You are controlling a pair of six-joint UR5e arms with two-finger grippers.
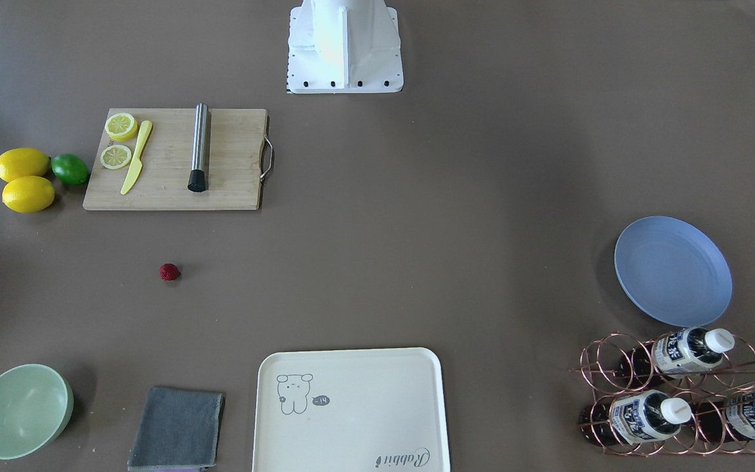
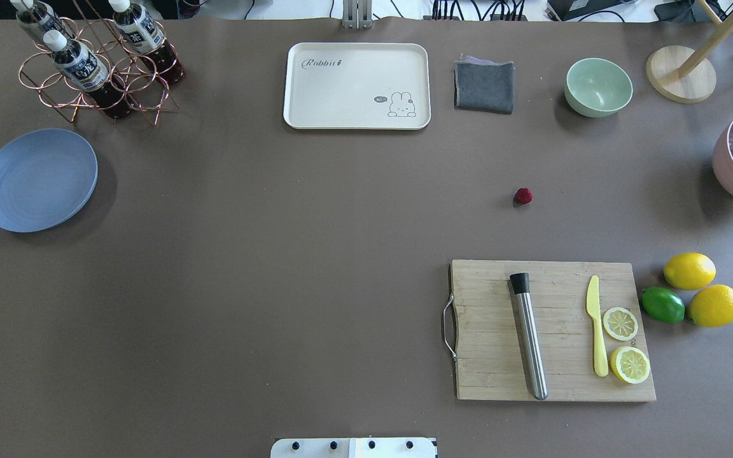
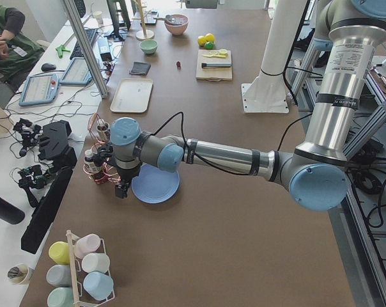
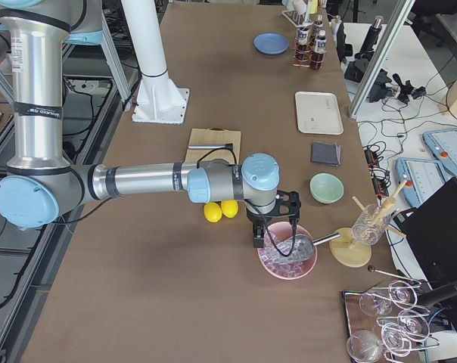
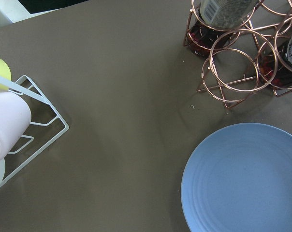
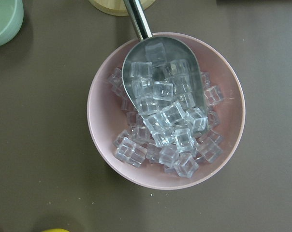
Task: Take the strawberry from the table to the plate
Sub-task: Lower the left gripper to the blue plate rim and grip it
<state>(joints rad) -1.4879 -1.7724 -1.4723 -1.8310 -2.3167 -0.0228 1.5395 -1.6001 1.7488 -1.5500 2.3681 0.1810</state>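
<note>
The strawberry [image 1: 169,271] [image 2: 522,196] is a small dark-red berry lying alone on the brown table [image 2: 277,254], between the cutting board and the grey cloth. The pale blue plate [image 2: 37,179] [image 1: 672,270] [image 5: 247,179] lies bare at the table's far other end, beside the bottle rack. My left gripper [image 3: 121,189] hangs at the plate's edge [image 3: 156,184]; only the side view shows it, and it is open. My right gripper [image 4: 274,237] hovers over a pink bowl of ice, far from the strawberry; it is open too.
A wooden cutting board [image 2: 551,331] carries a steel rod, a yellow knife and lemon slices. Lemons [image 2: 690,270] and a lime lie beside it. A cream tray [image 2: 357,86], grey cloth [image 2: 483,86], green bowl [image 2: 598,87], copper bottle rack [image 2: 96,70] and pink ice bowl [image 6: 165,111] ring the table.
</note>
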